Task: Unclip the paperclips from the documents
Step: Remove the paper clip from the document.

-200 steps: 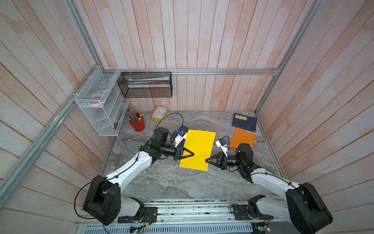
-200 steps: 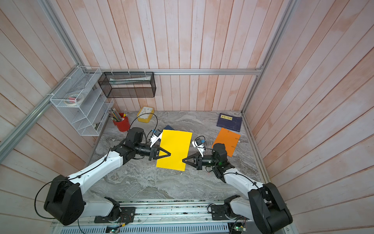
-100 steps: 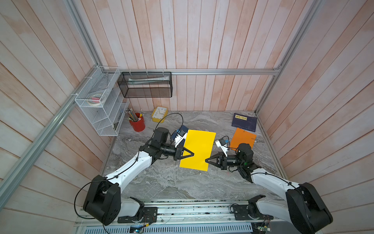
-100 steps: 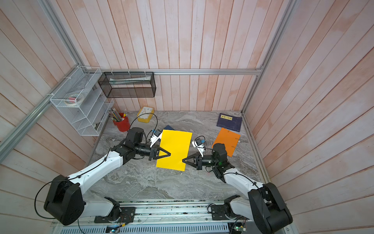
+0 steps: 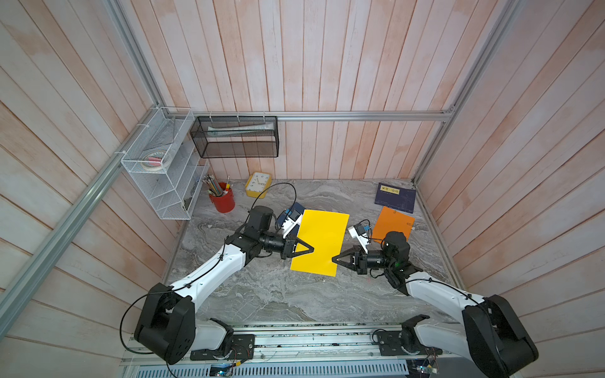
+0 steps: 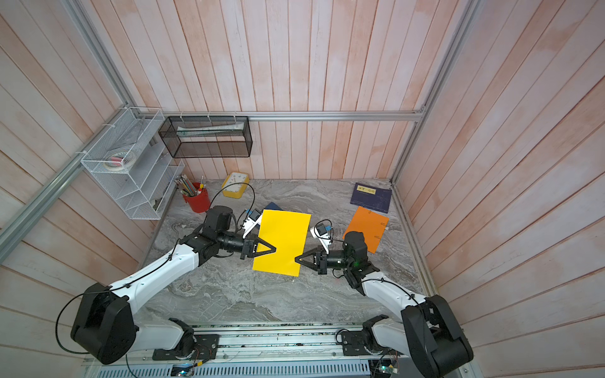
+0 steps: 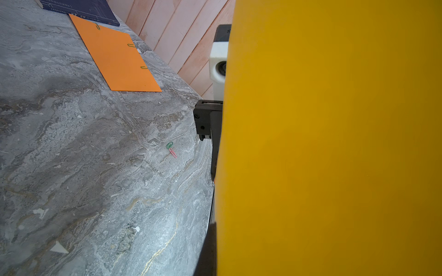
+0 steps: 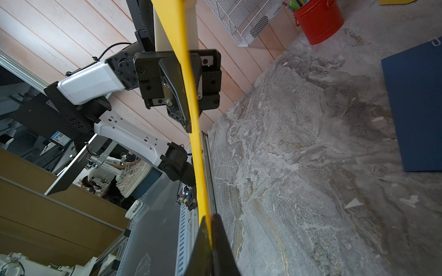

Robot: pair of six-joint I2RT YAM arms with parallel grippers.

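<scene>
No visible shift since second ago: yellow sheet (image 5: 322,242) mid-frame, lifted, left gripper (image 5: 312,250) clamped on it; right gripper (image 5: 334,259) narrow, straddling opposite edge, gripping or not, cannot tell. Two paperclips (image 7: 173,153) loose on table (image 7: 71,143); orange sheet (image 7: 117,57) still clipped.

Both arms reach inward, wrists level, tips facing. Left gripper (image 5: 311,250) clamped on yellow sheet (image 5: 324,229). Right gripper (image 5: 334,259) straddles the sheet's opposite edge; grip unclear.
</scene>
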